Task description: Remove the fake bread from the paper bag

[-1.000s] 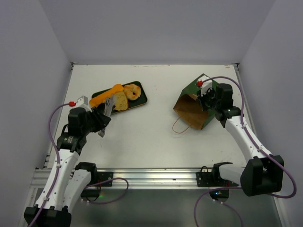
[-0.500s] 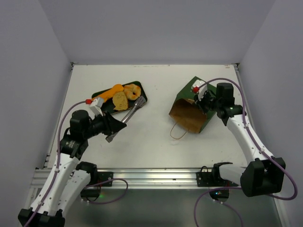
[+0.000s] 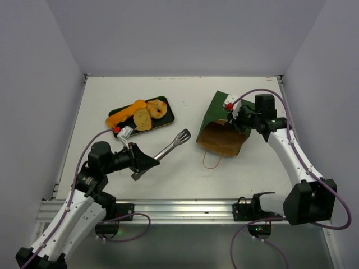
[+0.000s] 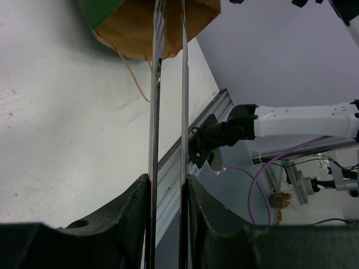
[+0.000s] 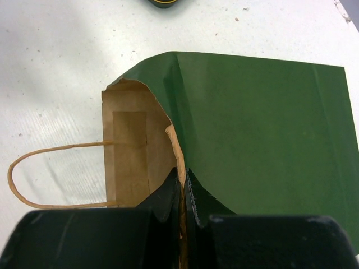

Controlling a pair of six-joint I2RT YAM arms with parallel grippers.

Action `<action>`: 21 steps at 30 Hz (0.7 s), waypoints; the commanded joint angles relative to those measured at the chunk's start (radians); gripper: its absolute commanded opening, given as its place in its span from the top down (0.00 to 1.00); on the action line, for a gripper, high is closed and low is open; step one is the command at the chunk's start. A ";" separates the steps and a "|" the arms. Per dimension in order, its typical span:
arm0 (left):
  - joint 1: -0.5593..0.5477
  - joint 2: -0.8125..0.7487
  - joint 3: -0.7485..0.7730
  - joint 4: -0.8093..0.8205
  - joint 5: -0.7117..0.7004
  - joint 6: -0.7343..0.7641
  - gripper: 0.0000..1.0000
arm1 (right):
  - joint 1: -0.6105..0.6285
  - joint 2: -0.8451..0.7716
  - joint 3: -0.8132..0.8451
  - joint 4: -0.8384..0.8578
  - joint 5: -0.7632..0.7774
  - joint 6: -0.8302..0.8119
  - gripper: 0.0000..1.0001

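The left hand (image 3: 147, 163) is partly closed on slim, shiny metal tongs (image 3: 173, 144), centre frame. The right hand (image 3: 233, 120) pinches the creased rim of the matte green paper bag (image 3: 216, 110) at right. The fake bread (image 3: 143, 119) lies on a flat tray (image 3: 169, 117), upper left.

White table (image 3: 185, 92), green tray (image 3: 169, 116), paper bag (image 3: 221, 137) on side

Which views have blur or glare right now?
Top external: sharp and evenly lit, shadows faint around the tongs and paper bag. Left wrist: bright specular streaks along the tongs' arms; the left tool is dark and soft at the bottom edge. Right wrist: bag paper crisp, right tool underexposed and out of focus.
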 commanded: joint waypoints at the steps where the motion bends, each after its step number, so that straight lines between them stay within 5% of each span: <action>1: -0.047 0.003 -0.012 0.111 0.044 -0.074 0.65 | -0.005 0.006 0.008 0.012 -0.004 -0.004 1.00; 11: -0.522 0.307 0.038 0.318 -0.328 -0.124 0.66 | -0.007 0.005 0.003 0.035 0.027 0.034 1.00; 21: -0.561 0.735 0.188 0.580 -0.464 -0.200 0.66 | -0.007 -0.030 -0.041 0.049 -0.005 0.056 1.00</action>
